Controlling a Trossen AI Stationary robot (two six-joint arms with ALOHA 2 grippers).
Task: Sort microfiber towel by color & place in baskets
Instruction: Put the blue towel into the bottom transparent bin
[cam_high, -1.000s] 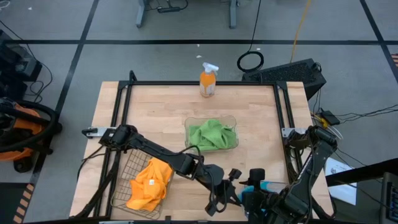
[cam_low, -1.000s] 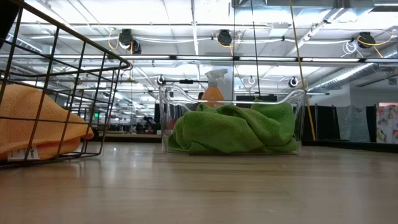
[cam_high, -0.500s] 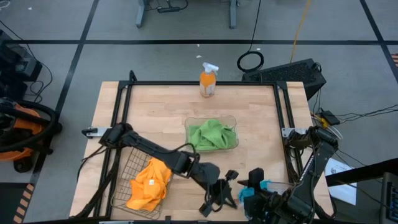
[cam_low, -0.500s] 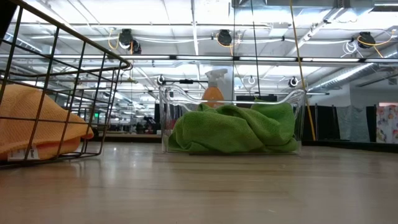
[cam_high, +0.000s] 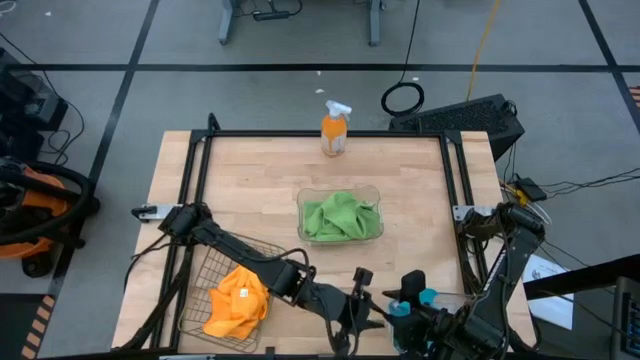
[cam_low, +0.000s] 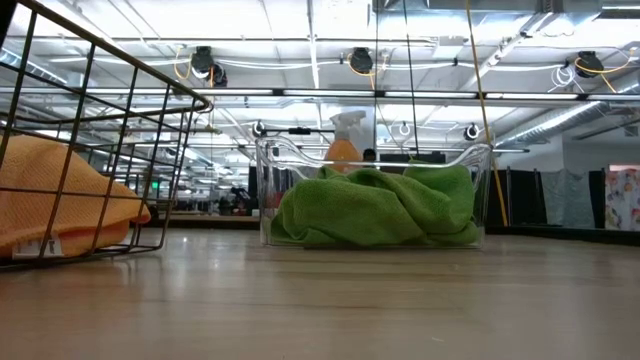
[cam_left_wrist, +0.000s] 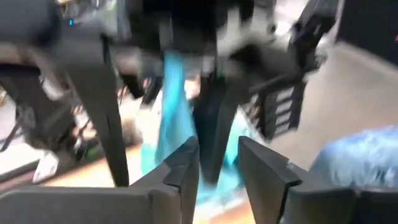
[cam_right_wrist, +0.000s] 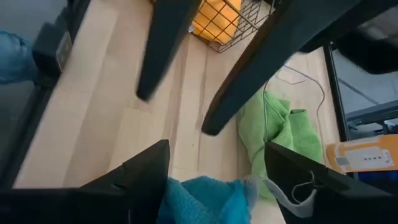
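The handover at the near edge of the desk (cam_high: 250, 175) looks like the weak point. The right gripper (cam_right_wrist: 214, 186) has its jaws spread wide around a sky blue towel (cam_right_wrist: 208, 198) bunched between them; whether the pads actually bear on the cloth I cannot tell. The left gripper (cam_left_wrist: 217, 165), close beside it, has its jaws a little apart, and blue cloth (cam_left_wrist: 171, 106) hangs just beyond them. If neither arm has a firm pinch, the towel may slide off the desk edge, or a trailing corner may snag on the other arm (the two work very near each other here).

The other cloths are sorted: orange-yellow towels (cam_high: 238, 298) lie in the wire mesh basket (cam_high: 215, 262) on the left, and green towels (cam_high: 340, 217) fill a clear plastic basket (cam_high: 372, 195) at mid-desk. A third basket, of clear plastic, shows at the near right, partly under the right arm, so the blue can go there.

The desk is pale wood planks inside a black frame, with an orange spray bottle (cam_high: 334, 128) at its far edge. Beyond is a grey floor with cables, and the low view shows a long hall under strip lights.
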